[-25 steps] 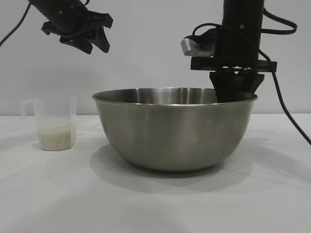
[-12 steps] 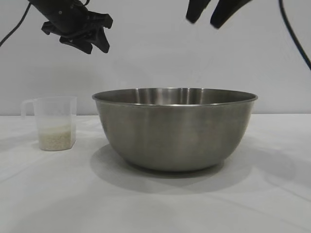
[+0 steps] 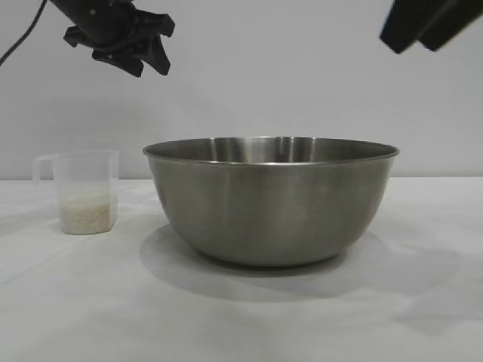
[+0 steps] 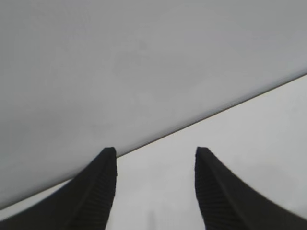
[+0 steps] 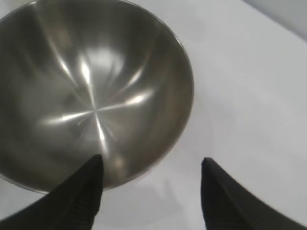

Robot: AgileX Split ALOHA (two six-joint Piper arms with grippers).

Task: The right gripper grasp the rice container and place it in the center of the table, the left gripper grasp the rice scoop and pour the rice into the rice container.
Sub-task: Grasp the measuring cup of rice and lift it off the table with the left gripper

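Placement of the rice container (image 3: pixel 272 200) looks finished: the big steel bowl sits upright and alone in the middle of the surface (image 3: pixel 423 302), empty inside as the right wrist view shows, with nothing touching it. The right tool (image 5: pixel 149 191) is released, its two dark fingers spread with only air and white surface between them, and the bowl lies below and ahead of it, toward the left finger's side. In the exterior view, that tool is only a dark shape at the upper right corner, well above and to the right of the bowl's rim.

The left tool (image 3: pixel 128 41) hangs high at the upper left, also released and gripping nothing; its fingers (image 4: pixel 98 191) frame bare surface and wall. The rice scoop (image 3: pixel 87 192) stands upright on the surface almost directly beneath it but well apart, just beside the bowl on the side away from the right tool. The rice (image 3: pixel 87 215) fills only its bottom portion as a pale layer.

So the first half of the task appears done, and the second half has not begun: the scoop is untouched, and the grasp, the lift over the rim and the pour all remain for the left arm.
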